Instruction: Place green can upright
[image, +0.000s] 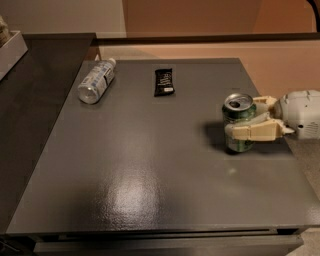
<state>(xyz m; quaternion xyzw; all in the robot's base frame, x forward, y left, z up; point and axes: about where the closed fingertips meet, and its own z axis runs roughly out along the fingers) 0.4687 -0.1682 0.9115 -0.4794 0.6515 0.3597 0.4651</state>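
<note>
The green can (238, 118) stands upright on the dark table (150, 165) at the right side, its silver top with pull tab facing up. My gripper (245, 122) reaches in from the right edge. Its pale fingers (252, 132) sit on either side of the can's body and hold it. The white wrist housing (302, 114) is just right of the can.
A clear plastic bottle (96, 81) with a white label lies on its side at the table's back left. A flat black snack wrapper (164, 82) lies at the back middle. A dark counter (35, 85) adjoins the table on the left.
</note>
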